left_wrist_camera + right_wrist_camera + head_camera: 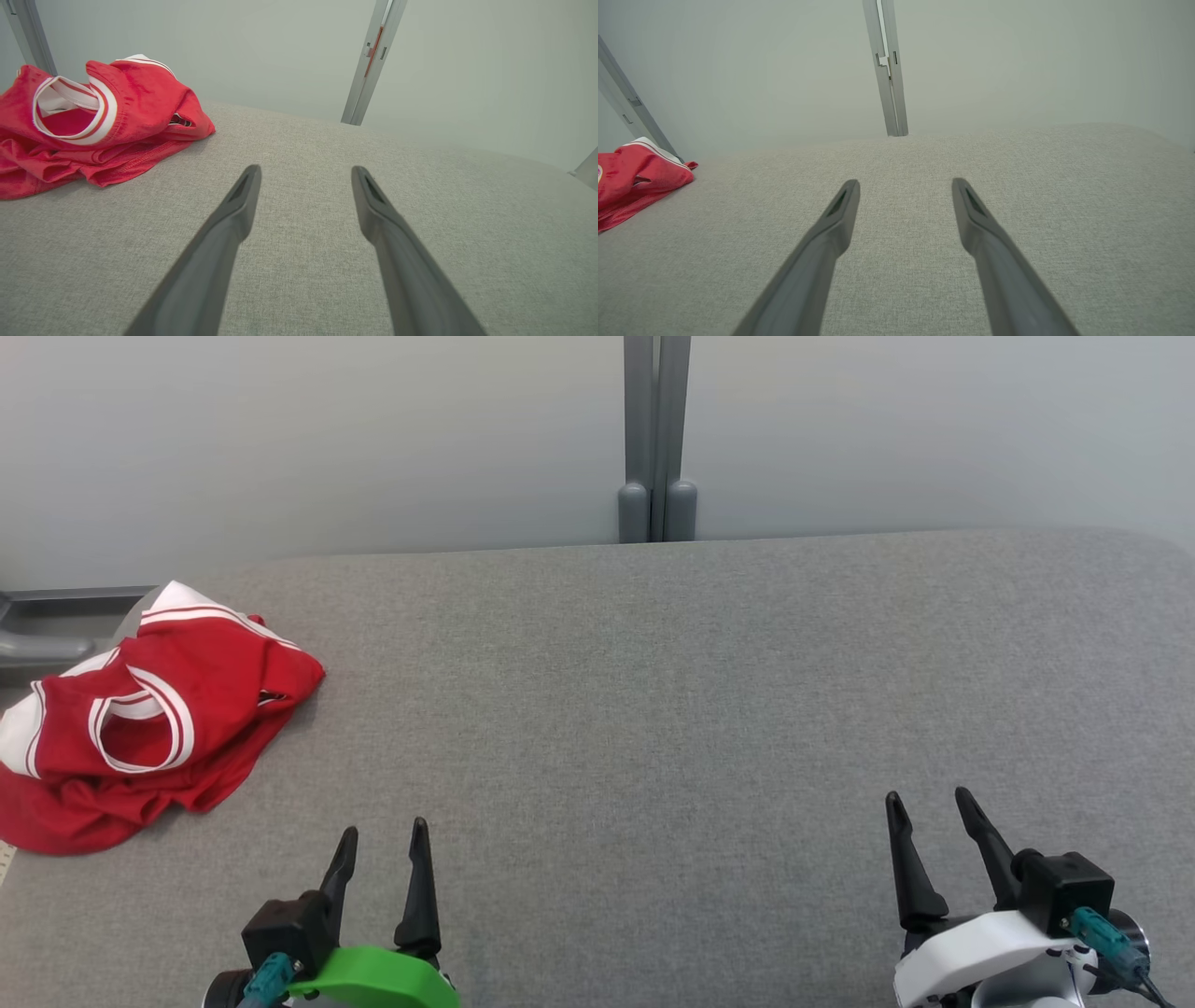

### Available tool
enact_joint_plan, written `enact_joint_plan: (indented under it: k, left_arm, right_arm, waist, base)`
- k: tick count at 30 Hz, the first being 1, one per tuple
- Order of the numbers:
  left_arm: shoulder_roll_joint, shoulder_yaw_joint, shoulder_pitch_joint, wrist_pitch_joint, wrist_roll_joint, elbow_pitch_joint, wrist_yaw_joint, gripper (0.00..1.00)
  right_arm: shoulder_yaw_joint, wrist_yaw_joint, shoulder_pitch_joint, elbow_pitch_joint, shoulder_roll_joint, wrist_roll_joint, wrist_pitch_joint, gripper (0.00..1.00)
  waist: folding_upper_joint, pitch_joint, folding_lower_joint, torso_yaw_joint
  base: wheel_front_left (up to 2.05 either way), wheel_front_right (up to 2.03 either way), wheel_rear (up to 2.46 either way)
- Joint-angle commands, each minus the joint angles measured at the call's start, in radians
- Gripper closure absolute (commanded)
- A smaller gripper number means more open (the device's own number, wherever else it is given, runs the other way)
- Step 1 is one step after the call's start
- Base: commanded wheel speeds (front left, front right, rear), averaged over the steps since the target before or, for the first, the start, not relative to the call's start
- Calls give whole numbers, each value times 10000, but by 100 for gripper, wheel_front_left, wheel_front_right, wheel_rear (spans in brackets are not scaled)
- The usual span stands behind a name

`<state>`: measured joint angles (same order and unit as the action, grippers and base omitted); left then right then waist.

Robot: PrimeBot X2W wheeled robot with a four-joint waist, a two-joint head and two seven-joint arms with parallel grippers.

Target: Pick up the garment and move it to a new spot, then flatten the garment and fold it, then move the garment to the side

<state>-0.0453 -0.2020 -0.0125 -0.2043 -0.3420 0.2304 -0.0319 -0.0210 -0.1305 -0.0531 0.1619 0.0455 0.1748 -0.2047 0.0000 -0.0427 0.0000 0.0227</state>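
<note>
A red garment with white-striped trim lies crumpled at the far left of the grey table, partly over its left edge. It also shows at the upper left as the garment in the left wrist view and at the left edge as the garment in the right wrist view. My left gripper hovers near the front edge, open and empty, right of and nearer than the garment. My right gripper stands open and empty at the lower right. Left gripper and right gripper point over bare cloth.
A pale wall rises behind the table, with a grey vertical post at its middle. A grey rail lies beyond the table's left corner. A ruler tip pokes out by the garment's near edge.
</note>
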Motion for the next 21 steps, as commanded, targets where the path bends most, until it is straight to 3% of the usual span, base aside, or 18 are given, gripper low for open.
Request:
enact_joint_plan:
  k: [1, 21]
  left_arm:
    - [-64, -52, -116, -101, 268, -6, -59, 0]
    - [-73, -312, -232, -464, 1433, 219, -343, 0]
  right_arm:
    - [-37, -3, -59, -86, 54, -273, -99, 0]
    - [-125, -2, -258, -123, 62, -1828, -469, 0]
  waist:
    - [0, -5, 0, 8]
    - [0, -63, 0, 20]
  base:
    - [0, 0, 0]
    - [0, 0, 0]
